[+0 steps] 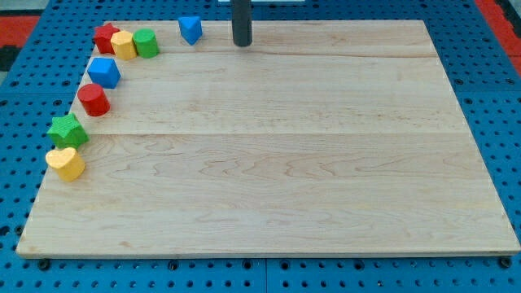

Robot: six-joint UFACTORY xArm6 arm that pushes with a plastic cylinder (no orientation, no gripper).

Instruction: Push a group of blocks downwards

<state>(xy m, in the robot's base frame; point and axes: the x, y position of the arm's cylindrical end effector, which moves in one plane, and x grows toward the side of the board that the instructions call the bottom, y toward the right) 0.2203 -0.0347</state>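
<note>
My tip point(242, 42) rests on the wooden board point(277, 163) near its top edge, a little right of a small blue block point(190, 28). At the top left, a red star block point(105, 37), a yellow block point(124, 45) and a green cylinder point(146, 42) sit touching in a row. Below them along the left edge lie a blue block point(104, 72), a red cylinder point(94, 99), a green star point(67, 130) and a yellow heart point(65, 163). My tip touches none of them.
The board lies on a blue perforated table point(488, 49). A red strip point(24, 20) shows at the top corners of the view.
</note>
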